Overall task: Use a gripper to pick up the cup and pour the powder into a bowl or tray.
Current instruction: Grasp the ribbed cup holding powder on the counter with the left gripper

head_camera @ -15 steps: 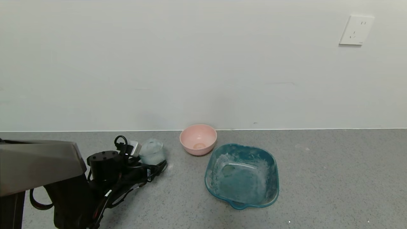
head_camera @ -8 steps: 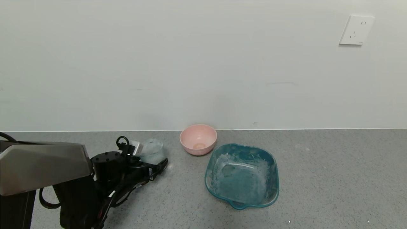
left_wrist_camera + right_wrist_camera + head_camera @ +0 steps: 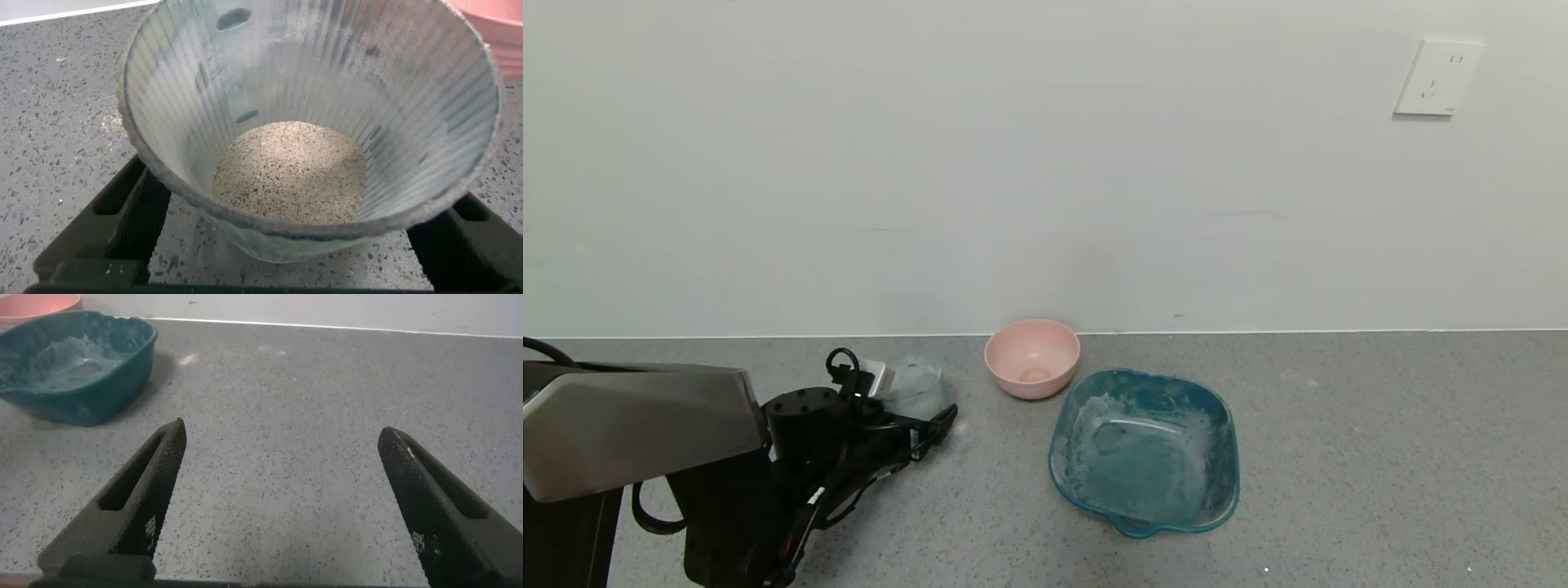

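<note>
Cup between the left hand's fingers on the desk

Fingers of the left hand (image 3: 913, 412) stood spread wide on either side of the cup (image 3: 913, 386), one on each flank of its base in the left wrist view, and the pictures did not show whether they touched the glass. The cup (image 3: 309, 122) stood upright on the grey speckled desk (image 3: 1339, 457), a ribbed clear tumbler frosted with powder (image 3: 196, 73) that clung to its inner wall as a whitish film; speckled whitish powder covered its bottom. Measured from the pink bowl (image 3: 1032, 357), the cup stood near it on the robot's left, apart from it, and about as close to the wall. The teal tray (image 3: 1145, 449) lay just beside the bowl, nearer the robot and to the right, its floor smeared with white powder.

Against the picture of one second before, the left arm had pushed a little toward the bowl, so that the near finger (image 3: 935, 429) reached farther past the cup; cup, bowl and tray had not shifted.

The right hand (image 3: 286, 494) hung some way above bare desk well to the right of the bowl, fingers wide apart and holding nothing, with the tray (image 3: 73, 363) beyond it.
</note>
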Robot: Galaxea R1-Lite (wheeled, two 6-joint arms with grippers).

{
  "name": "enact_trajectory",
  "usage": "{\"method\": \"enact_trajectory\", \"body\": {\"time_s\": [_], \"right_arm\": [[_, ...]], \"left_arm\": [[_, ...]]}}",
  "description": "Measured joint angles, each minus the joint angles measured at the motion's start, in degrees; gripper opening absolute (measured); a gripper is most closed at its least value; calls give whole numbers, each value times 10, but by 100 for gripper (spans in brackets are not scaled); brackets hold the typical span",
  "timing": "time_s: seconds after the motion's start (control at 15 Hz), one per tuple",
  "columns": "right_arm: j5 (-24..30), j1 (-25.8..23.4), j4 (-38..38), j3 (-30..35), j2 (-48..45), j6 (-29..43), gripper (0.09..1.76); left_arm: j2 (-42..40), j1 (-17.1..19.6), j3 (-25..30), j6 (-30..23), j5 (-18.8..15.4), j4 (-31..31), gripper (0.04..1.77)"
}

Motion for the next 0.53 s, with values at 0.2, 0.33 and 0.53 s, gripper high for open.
{"method": "enact_trajectory", "body": {"time_s": [0.2,0.33,0.53], "right_arm": [[0,0,-1,0,0,0,171],[0,0,-1,0,0,0,171],[0,0,-1,0,0,0,171]], "left_arm": [[1,-1,0,0,0,1,136],[1,-2,0,0,0,2,131],[1,-2,1,0,-1,3,130]]}}
